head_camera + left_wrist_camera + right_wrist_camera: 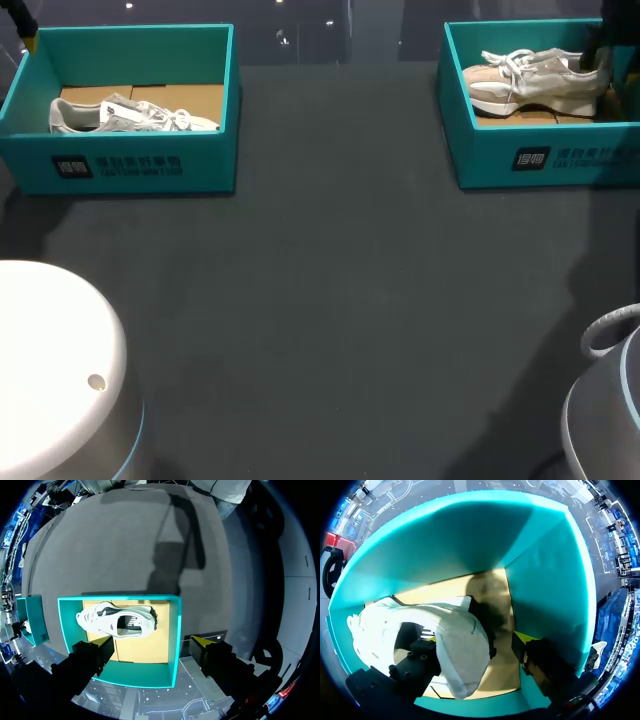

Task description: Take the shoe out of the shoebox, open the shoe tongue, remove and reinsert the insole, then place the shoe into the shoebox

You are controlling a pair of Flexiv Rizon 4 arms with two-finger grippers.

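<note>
Overhead, left hand (151, 642) wide above left shoe (117, 621); right hand (476, 642) wide astride right shoe (455, 650); black print (118, 166) on shoeboxes (30, 165).

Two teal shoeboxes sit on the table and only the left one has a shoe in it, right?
No, both hold a shoe. The head view shows a white shoe in the left shoebox and a beige shoe in the right shoebox.

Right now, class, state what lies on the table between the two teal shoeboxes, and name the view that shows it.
Nothing: the head view shows only bare dark table between the left shoebox and the right shoebox.
</note>
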